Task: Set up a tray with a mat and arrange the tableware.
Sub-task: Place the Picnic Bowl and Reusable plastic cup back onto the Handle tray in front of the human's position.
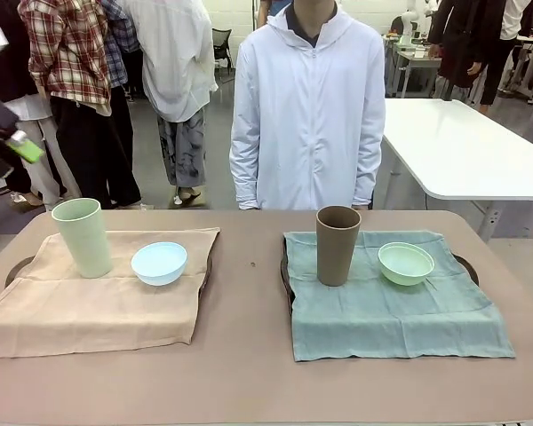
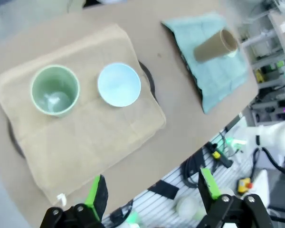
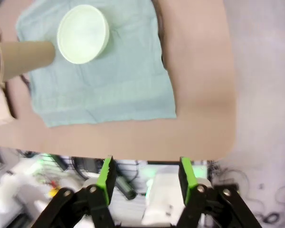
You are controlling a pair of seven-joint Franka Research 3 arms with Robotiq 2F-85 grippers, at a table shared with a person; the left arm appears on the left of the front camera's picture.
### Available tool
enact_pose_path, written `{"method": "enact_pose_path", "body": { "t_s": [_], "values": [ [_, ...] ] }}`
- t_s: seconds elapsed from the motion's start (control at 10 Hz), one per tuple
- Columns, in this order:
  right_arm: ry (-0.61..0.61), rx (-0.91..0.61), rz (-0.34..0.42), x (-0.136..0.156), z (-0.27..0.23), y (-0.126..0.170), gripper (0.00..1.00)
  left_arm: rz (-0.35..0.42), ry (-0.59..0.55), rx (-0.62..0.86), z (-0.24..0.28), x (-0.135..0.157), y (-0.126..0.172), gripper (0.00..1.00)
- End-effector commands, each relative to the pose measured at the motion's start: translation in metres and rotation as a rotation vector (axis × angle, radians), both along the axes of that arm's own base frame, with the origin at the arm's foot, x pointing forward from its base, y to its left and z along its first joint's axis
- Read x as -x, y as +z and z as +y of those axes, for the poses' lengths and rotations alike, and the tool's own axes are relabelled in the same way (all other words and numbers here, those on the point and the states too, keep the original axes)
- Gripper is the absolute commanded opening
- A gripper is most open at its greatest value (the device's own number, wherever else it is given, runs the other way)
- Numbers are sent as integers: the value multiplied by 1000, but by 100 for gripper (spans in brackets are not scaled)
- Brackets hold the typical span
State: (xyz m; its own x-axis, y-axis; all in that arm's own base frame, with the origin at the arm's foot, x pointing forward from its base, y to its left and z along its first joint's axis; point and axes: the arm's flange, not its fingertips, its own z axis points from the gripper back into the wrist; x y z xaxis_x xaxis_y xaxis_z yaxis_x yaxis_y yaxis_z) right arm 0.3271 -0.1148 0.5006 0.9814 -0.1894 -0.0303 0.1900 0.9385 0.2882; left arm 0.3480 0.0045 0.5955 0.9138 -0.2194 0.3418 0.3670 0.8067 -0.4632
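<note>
Left end effector raised off the worktop's near-left edge, green-padded fingers spread wide apart, nothing held. On the left, beige mat draped over a dark tray, rim peeking out at the sides. Pale green tumbler standing upright on the mat's far-left part, tall, handleless, matte, slightly flared toward the rim. Light blue bowl just beside it to the right, small, round, shallow, empty, not touching the tumbler. Bare brown worktop between the two sets. On the right, teal-green mat laid over a second dark tray, creased and hanging past the tray edge. Brown tumbler upright on its far-left part, same tall handleless form. Mint green bowl near it to the right, small, round, empty, apart from the tumbler. Right end effector hovering off the worktop's right side, fingers apart, empty. Person in a white zipped jacket standing at the far side, centre.
</note>
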Motion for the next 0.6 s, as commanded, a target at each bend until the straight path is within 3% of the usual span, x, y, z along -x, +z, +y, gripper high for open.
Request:
{"method": "enact_pose_path", "body": {
  "t_s": [0.0, 0.2, 0.5],
  "values": [
    [-140, -188, -15, -4, -44, 11, 70, 33, 56, 155, 41, -5, -17, 100],
    [-241, -402, -75, 3, -86, 17, 70, 67, 108, 274, 78, -8, -39, 100],
    [-253, -662, -155, 16, -130, 20, 70, 83, 174, 444, 122, -4, -81, 100]
  ]
}}
